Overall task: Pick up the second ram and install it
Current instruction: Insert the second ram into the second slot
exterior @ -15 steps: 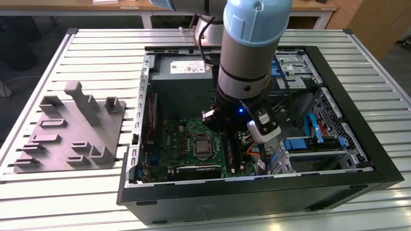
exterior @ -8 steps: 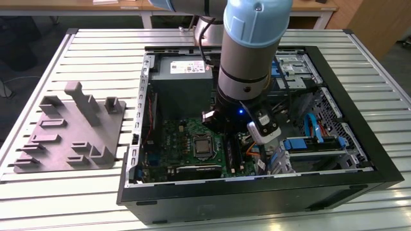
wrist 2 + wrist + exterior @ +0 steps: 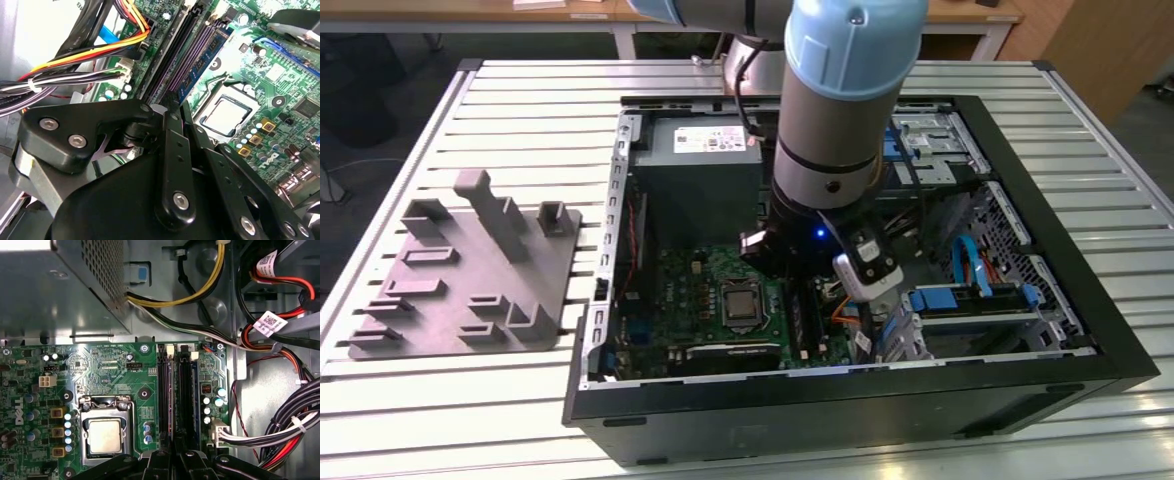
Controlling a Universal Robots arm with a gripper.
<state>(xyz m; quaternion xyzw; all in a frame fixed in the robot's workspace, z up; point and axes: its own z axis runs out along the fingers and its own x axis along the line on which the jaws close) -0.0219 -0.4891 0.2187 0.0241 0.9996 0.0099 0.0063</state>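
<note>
The arm reaches down into the open computer case [image 3: 854, 390], which lies on its side on the slatted bench [image 3: 494, 400], and its claw [image 3: 790, 258] hangs low over the green motherboard [image 3: 720, 330], right above the memory slots [image 3: 176, 400]. In the first wrist view those slots run as long dark channels straight away from the black claw links at the picture's lower edge, beside the bare processor [image 3: 104, 436] in its socket.

A stick of memory [image 3: 202, 62] sits on edge in that bank of slots, seen in the second wrist view as a long dark blue strip with a purple sheen, its long axis running with the slots and straight out from under the claw. So the stick lies directly below and ahead of the claw, lined up lengthwise with it. Whether this is the second stick or the one fitted first I cannot tell, and I cannot tell whether it is fully pushed home.

The claw's tips are hidden behind its own links in both wrist views (and behind the arm in the exterior view), so I cannot tell whether it is holding anything thin, though it is shut.

The grey stepped holder [image 3: 467, 270] lies on the bench well apart from the case, towards the exterior view's left, with no stick visible on it.
</note>
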